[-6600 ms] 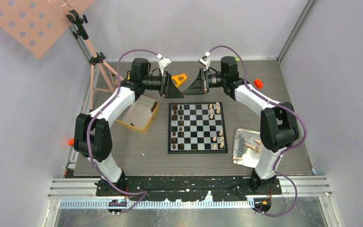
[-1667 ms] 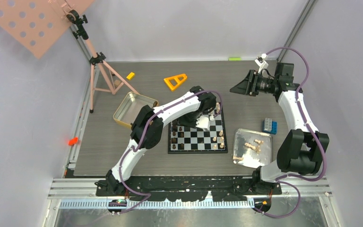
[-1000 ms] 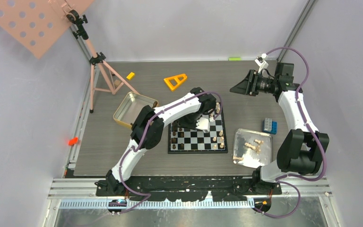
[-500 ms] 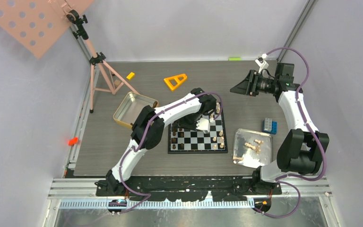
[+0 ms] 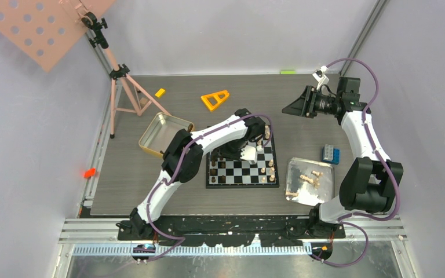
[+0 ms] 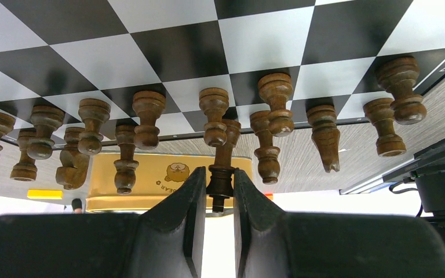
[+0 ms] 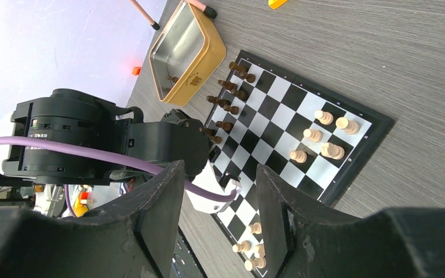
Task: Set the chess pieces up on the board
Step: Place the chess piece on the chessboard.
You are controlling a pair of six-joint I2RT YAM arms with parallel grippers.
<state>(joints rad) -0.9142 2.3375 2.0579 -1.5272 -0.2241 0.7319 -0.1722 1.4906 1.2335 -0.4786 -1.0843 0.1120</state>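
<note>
Pinching a tall dark chessman (image 6: 222,159) by its head, my left gripper (image 6: 218,176) has its fingers pressed in on it at the lower middle of the wrist view. The piece's foot reaches in among the dark pieces (image 6: 145,119) lined along the edge of the board (image 6: 266,46). I cannot tell whether it is fully seated.

Seconds ago both my arms were folded at the top of the overhead frame. Since then the left has stretched across the board and, over the last second, barely stirred, which I judge to be a placement settling. My right gripper (image 7: 219,174) has swung to the upper right, fingers spread, holding nothing.

Several pale pieces (image 5: 311,178) lie in the silver tray (image 5: 296,174) at lower right, so that side looks far from done.
</note>
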